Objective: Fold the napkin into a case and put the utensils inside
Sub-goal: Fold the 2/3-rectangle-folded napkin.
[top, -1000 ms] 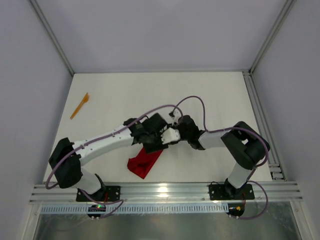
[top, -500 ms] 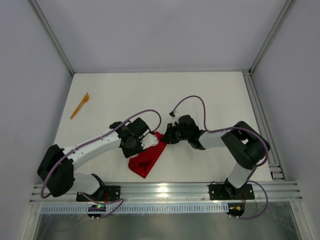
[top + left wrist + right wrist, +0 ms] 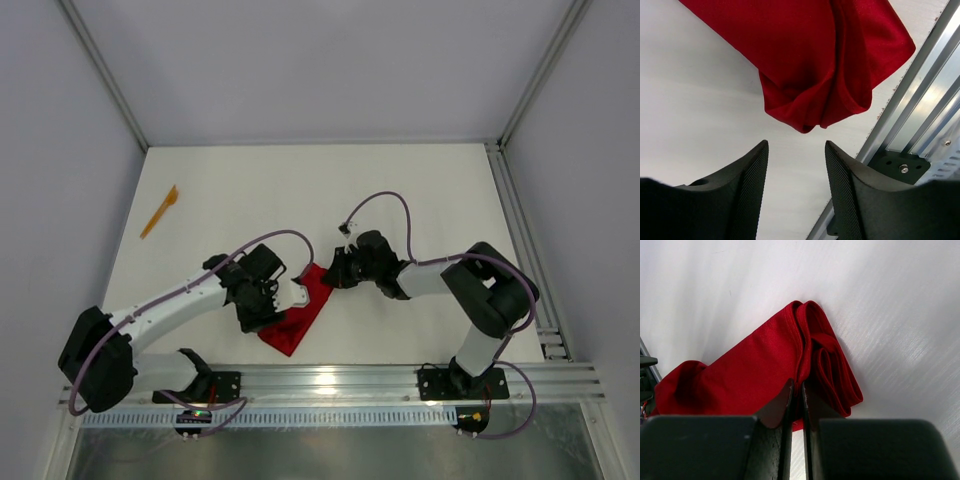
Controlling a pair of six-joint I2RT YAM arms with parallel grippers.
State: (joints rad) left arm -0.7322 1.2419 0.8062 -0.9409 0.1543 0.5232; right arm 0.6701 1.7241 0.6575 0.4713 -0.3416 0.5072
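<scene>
Now the right gripper [image 3: 796, 389] clamps a folded edge of the red napkin [image 3: 750, 370]. The left gripper [image 3: 795, 149] has its jaws apart and empty, just short of the cloth's bunched end on the table [image 3: 690, 100] by the rail [image 3: 920, 90].

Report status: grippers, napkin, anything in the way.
Left gripper open, empty, just short of napkin. Right gripper shut on napkin's far end. Orange utensil far left, clear of both.
</scene>
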